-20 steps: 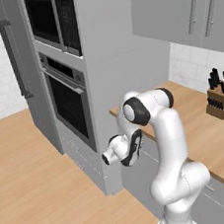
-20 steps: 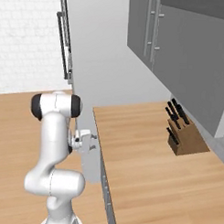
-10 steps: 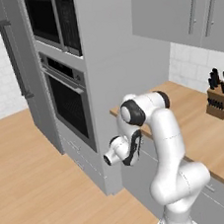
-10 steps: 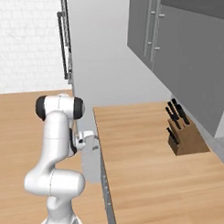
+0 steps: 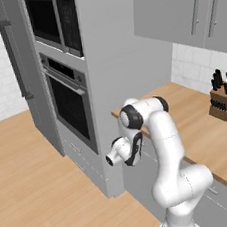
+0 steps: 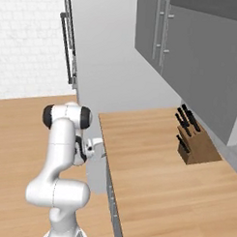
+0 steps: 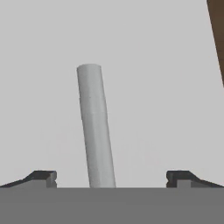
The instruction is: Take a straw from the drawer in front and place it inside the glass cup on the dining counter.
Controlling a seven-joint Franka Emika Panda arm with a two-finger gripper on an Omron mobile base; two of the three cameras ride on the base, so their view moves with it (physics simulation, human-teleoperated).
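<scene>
In the hand view a light-grey drawer front (image 7: 153, 87) fills the background, with its grey bar handle (image 7: 95, 127) running up between my two dark fingertips (image 7: 41, 177). My gripper (image 7: 111, 179) is open, the jaws standing wide on either side of the handle without touching it. From the right base view the hand (image 6: 95, 147) sits low against the cabinet face, just under the wood counter's edge. The drawer looks closed. The straw, the glass cup and the dining counter are out of view.
A tall grey oven stack (image 5: 68, 101) stands to the left of the arm, with a fridge handle (image 5: 16, 62) beyond it. The wood counter (image 6: 152, 189) carries a knife block (image 6: 192, 142). Grey wall cabinets (image 5: 193, 10) hang above. Open wood floor (image 5: 40, 195) lies to the left.
The arm has eased a little closer to the cabinet face, carrying the hand with it. The jaws have stayed open.
</scene>
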